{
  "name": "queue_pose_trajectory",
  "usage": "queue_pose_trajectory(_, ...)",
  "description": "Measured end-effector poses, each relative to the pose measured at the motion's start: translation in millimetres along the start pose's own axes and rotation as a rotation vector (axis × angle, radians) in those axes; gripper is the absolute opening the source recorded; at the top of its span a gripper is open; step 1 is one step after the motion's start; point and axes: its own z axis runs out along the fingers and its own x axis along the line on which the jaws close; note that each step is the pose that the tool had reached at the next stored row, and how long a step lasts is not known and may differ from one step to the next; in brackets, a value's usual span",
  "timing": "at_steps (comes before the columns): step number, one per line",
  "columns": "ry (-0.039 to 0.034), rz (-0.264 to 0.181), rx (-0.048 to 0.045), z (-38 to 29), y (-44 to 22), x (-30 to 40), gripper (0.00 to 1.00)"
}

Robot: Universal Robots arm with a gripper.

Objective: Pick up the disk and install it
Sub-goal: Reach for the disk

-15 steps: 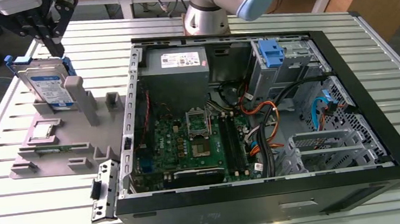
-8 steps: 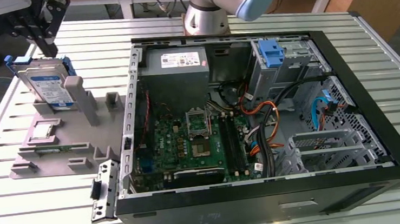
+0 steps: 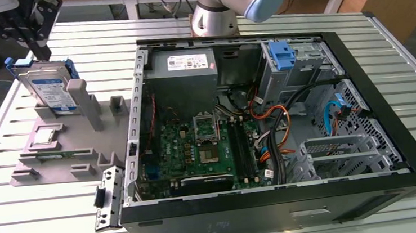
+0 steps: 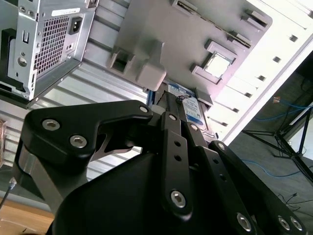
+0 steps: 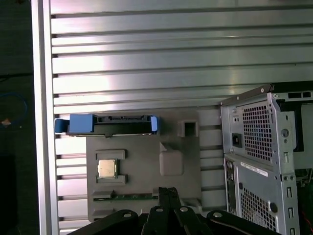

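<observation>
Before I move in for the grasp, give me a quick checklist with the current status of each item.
1. Disk standing upright in the grey fixture: ok.
2. Gripper positioned above the disk: ok.
3. Gripper open for the grasp: not ok, it is shut.
4. Gripper centred over the disk's top edge: cannot tell.
5. Computer case open on top for the install: ok.
</observation>
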Motion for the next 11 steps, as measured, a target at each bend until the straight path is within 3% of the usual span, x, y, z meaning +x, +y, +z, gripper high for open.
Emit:
queue_pose_trajectory(5, 0.0000, 0.000, 0.0001, 1.1, 2.7, 5.9, 0.10)
queue_pose_trajectory(11, 0.0000, 0.000, 0.0000, 2.9, 10.8, 10.4, 0.10)
